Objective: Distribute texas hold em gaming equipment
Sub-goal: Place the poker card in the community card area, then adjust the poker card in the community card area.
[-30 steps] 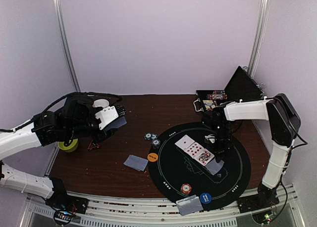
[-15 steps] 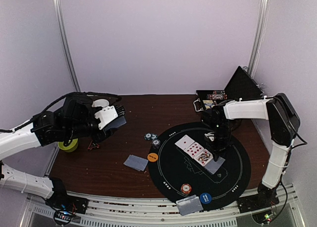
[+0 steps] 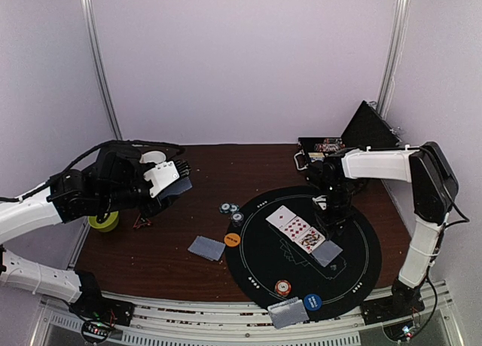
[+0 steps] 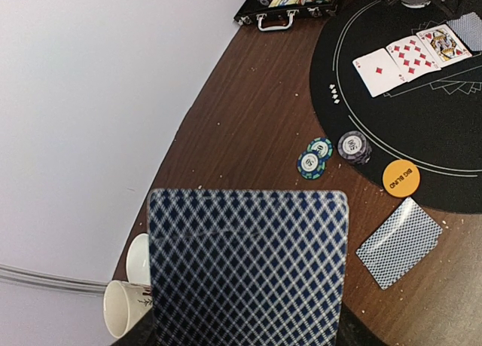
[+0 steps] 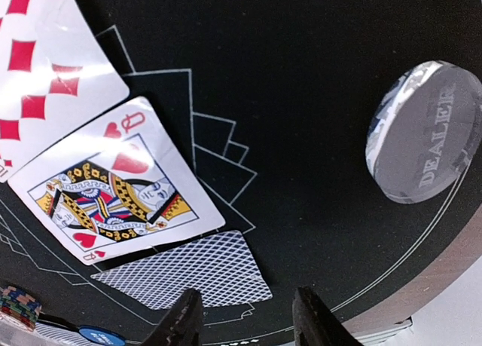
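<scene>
Card (image 4: 248, 267) in left tool (image 3: 173, 179), fingertips hidden behind it

Matt black mat (image 3: 355, 264), grained wooden table (image 3: 162, 249), clear glossy dealer button (image 5: 422, 142)

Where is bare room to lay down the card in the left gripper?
Bare mat lies between the Big Blind disc, the striped chip and the face-up row. Wood beyond the chip cluster is free. Crowded around the right gripper.
</scene>
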### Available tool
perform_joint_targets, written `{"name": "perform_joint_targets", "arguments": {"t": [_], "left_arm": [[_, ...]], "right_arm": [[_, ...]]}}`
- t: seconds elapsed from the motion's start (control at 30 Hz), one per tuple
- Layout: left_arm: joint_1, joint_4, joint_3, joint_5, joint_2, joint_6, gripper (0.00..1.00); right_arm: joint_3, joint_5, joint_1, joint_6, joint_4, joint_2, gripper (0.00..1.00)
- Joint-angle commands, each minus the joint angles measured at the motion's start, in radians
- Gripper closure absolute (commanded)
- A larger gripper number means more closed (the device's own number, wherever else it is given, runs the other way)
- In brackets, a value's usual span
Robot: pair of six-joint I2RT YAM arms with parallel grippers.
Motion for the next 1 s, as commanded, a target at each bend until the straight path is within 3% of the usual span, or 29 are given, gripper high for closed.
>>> {"name": "perform_joint_targets", "arguments": {"t": [0.0,0.5,0.97], "left_arm": [[0.0,0.058,-0.008,-0.007,-0.016,0.008,0.42],[0.0,0.058,-0.007,0.0,-0.027,0.009,0.42],[0.0,0.058,-0.007,-0.007,-0.027,0.009,0.42]], "right_arm": [[-0.04,0.057,-0.01,0.06,-0.019,-0.1,0.56],[-0.11,0.158,-0.057,0.128,0.11,0.004,0.62],[-0.099,0.09,-0.015,0.106,0.113,0.006,0.63]]}}
